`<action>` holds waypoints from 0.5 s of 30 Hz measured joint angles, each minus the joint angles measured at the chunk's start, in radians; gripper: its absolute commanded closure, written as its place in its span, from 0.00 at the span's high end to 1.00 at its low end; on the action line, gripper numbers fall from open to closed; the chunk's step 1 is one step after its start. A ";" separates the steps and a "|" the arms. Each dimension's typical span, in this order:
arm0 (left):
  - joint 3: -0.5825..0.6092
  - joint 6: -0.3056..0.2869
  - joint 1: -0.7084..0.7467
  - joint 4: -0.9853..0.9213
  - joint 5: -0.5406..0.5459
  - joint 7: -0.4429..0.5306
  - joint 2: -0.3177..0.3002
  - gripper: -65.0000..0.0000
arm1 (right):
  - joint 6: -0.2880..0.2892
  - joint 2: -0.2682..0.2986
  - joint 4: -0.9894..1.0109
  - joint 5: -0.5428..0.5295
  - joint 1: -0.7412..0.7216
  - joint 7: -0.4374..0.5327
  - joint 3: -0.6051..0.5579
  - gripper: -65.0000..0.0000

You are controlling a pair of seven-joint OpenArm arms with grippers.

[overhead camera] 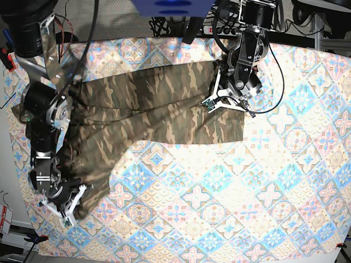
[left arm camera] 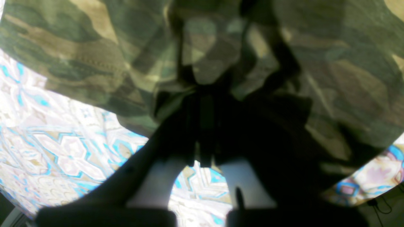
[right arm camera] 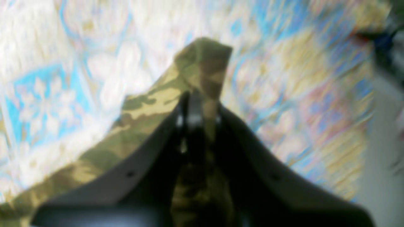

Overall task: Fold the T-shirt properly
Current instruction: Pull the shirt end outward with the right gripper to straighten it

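surface: tile-patterned cloth (overhead camera: 230,181) | both pincers clamped on T-shirt (overhead camera: 159,109)

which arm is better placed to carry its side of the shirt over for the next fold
Probably the right. The right gripper is shut on a free corner of the shirt near the tablecloth's edge. The left gripper, also shut on fabric, sits near the shirt's other end.

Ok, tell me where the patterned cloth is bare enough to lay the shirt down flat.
Free: the broad stretch of tile-patterned cloth in front of the T-shirt, out to the side beyond the left gripper. Crowded: the back strip and the edge by the right gripper, under shirt and arms.
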State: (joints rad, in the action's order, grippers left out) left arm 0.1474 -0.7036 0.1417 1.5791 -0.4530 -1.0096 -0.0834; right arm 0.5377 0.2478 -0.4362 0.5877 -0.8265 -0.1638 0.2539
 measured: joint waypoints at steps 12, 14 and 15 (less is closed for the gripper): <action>0.002 0.000 -0.004 -0.003 0.000 0.003 0.000 0.00 | 0.025 -0.040 -0.406 -0.012 0.042 -0.135 -0.116 0.03; 0.002 0.000 -0.006 -0.004 0.000 0.003 0.001 0.00 | 0.016 -0.042 -0.507 -0.017 0.108 -0.127 -0.114 0.03; 0.002 0.000 -0.005 -0.004 0.000 0.005 0.000 0.00 | 0.012 -0.040 -0.559 -0.015 0.150 -0.136 -0.112 0.03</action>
State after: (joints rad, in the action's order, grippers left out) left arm 0.1490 -0.7033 0.1368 1.5753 -0.4526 -1.0046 -0.0830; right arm 0.5499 0.2077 -0.9955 0.5728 -0.6765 -0.3000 0.1417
